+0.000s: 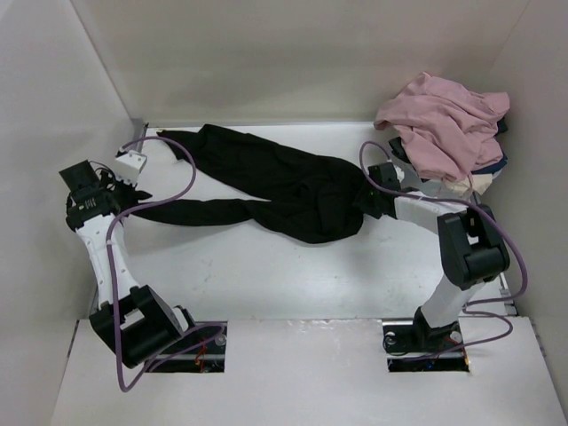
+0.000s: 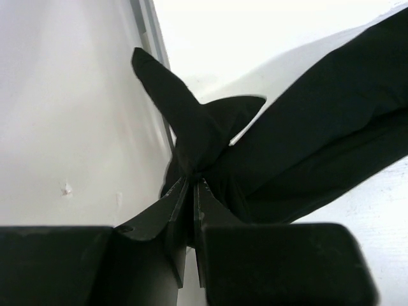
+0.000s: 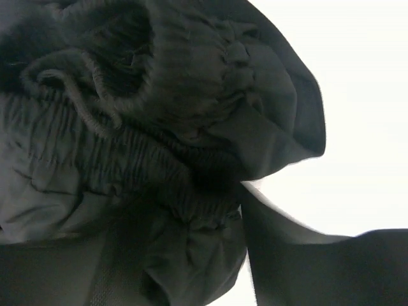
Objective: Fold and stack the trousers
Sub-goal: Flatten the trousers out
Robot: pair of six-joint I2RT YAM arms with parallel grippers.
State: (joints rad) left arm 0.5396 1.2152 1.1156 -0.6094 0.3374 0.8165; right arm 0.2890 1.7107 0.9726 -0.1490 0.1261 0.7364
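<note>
You see a dusty-pink garment point(image 1: 448, 124) heaped in the upper right of the top view, crumpled and folded over itself. At its lower right edge, a bit of navy and cream cloth point(image 1: 484, 182) peeks out from under it. Both rest in a bin at the corner of the white table point(image 1: 293, 284), which white walls point(image 1: 266, 53) enclose on three sides.

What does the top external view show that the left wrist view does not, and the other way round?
Only the top view: the whole trousers spread across the table, the right claw at their waist end, and a pink garment heaped at the far right. Only the left wrist view: the left claw shut on a pinch of trouser cloth. Both: a black trouser leg lying on the white table.
</note>
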